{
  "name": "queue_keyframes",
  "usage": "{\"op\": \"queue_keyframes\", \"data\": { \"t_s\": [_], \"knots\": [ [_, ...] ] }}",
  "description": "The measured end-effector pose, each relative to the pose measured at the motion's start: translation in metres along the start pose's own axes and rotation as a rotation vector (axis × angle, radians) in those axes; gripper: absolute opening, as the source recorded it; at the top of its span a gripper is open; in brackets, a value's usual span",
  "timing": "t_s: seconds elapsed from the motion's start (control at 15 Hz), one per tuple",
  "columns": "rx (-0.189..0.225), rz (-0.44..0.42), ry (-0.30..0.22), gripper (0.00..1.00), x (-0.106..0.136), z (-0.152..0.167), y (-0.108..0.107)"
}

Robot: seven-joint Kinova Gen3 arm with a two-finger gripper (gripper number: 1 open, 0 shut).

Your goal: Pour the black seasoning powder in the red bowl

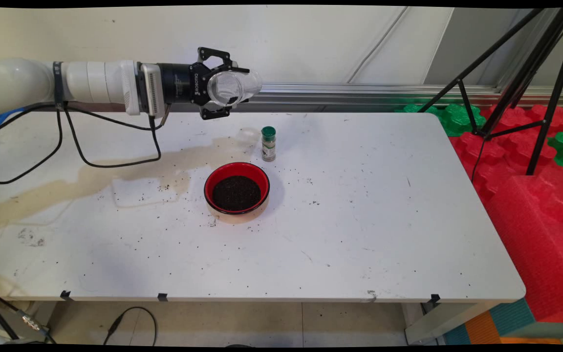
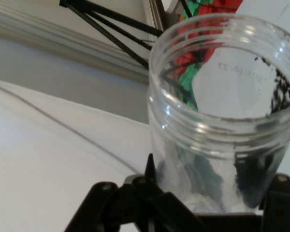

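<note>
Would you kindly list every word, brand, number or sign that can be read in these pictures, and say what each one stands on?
"ROBOTIQ": white letters on the black body of the gripper, main view.
Clear plastic jar held in the gripper: faint embossed characters on its base, too blurred to read.
Small green-capped spice bottle on the white table: its label is too small to read.
Red bowl of dark grains: no text.

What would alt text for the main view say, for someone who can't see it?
A white arm's end effector holds a clear jar on its side above a white table. Below it stand a red bowl of dark grains and a small green-capped bottle, with grains scattered around.
</note>
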Motion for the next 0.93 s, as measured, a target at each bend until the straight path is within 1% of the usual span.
{"op": "queue_keyframes", "data": {
  "t_s": [0.67,0.93],
  "knots": [
    [-0.040,-0.325,-0.002,0.00,-0.005,-0.004,-0.018],
    [-0.054,-0.414,0.000,0.00,-0.007,-0.006,-0.023]
  ]
}}
